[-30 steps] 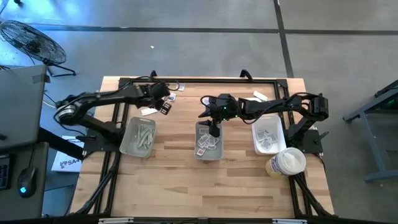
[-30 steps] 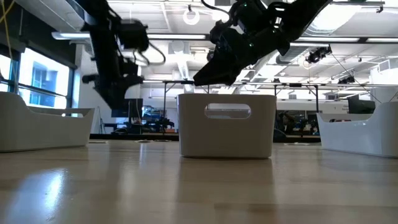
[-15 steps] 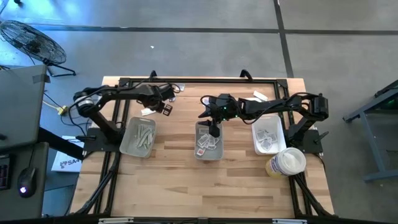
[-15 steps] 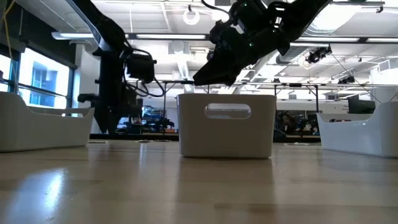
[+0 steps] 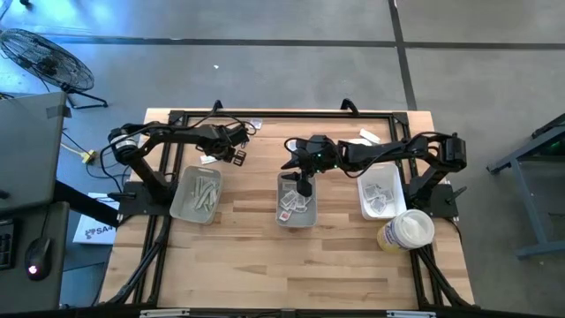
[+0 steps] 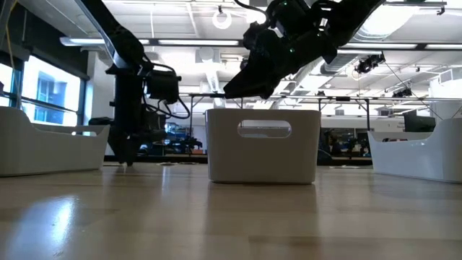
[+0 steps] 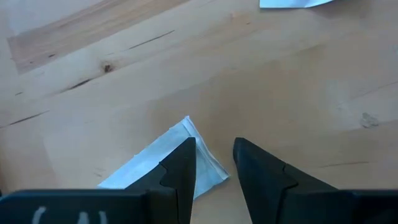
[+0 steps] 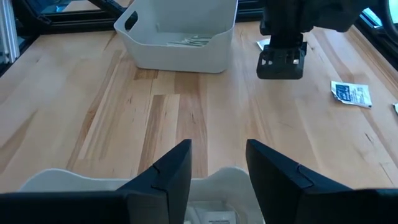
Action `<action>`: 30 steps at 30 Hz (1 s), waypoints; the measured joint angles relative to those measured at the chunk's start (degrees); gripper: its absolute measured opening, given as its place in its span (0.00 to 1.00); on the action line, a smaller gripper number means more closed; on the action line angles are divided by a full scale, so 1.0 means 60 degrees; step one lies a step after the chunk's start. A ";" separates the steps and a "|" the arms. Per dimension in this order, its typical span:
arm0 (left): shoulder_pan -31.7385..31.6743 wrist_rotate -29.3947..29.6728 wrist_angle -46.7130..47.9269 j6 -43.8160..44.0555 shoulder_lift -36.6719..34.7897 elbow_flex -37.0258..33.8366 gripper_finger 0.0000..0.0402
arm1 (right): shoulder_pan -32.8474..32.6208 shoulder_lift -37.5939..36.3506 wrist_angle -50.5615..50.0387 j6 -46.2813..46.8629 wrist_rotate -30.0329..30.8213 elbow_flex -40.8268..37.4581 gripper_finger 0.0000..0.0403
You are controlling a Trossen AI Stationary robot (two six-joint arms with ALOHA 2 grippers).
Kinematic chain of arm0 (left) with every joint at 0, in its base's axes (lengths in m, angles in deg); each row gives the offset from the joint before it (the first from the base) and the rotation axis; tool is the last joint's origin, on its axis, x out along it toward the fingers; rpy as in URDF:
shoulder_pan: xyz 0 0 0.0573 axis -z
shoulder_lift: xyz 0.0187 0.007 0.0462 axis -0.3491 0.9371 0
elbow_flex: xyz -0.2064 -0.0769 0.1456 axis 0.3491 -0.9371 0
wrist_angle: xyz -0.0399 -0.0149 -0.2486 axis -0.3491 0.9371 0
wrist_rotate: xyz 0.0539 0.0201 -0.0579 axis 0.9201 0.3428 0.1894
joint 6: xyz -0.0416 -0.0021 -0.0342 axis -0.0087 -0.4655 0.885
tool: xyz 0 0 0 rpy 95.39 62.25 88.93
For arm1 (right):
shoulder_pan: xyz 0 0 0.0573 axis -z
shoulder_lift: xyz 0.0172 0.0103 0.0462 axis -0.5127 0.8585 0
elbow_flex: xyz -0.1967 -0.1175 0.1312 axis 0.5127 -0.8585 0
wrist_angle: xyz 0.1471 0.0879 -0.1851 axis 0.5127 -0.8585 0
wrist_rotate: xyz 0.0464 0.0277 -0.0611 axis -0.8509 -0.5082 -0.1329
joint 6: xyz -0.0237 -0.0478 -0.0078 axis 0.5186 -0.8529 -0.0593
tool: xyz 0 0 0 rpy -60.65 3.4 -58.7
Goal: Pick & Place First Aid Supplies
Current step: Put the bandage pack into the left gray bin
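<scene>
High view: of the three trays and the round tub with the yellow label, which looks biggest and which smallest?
1. Left tray, largest.
2. Right tray, a little smaller.
3. Middle tray and round tub: these look about alike, and a pincer hides part of the middle tray, so no ranking.

Three trays in a row: left tray [image 5: 196,196], mid tray [image 5: 297,201], right tray [image 5: 381,191]; tub [image 5: 406,231] just in front of right one.

Two dark arms reach in from opposite sides. In the overhead picture the left gripper [image 5: 237,155] sits upper left of centre, its arm bent back toward the left edge; its fingers [image 7: 181,167] point down, slightly parted. The right gripper [image 5: 303,186] hangs at centre, fingers [image 8: 168,177] apart, apparently holding nothing.
</scene>
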 joint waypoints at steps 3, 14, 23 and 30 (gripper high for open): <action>0.0000 -0.0051 0.0000 0.0006 0.0007 -0.0001 0.28 | 0.0000 0.0000 0.0000 0.0002 -0.0004 0.0000 0.36; 0.0000 -0.0244 0.0180 0.0479 0.0022 -0.0182 0.05 | 0.0002 0.0000 0.0000 0.0137 -0.0003 0.0000 0.35; 0.0299 -0.0051 -0.0297 -0.0360 -0.0113 -0.0309 0.00 | 0.0004 0.0000 0.0000 0.0206 -0.0004 0.0000 0.35; 0.0983 -0.0668 -0.0424 -0.1576 -0.0989 0.0545 0.00 | -0.0017 0.0000 -0.0004 0.0427 -0.0004 0.0000 0.35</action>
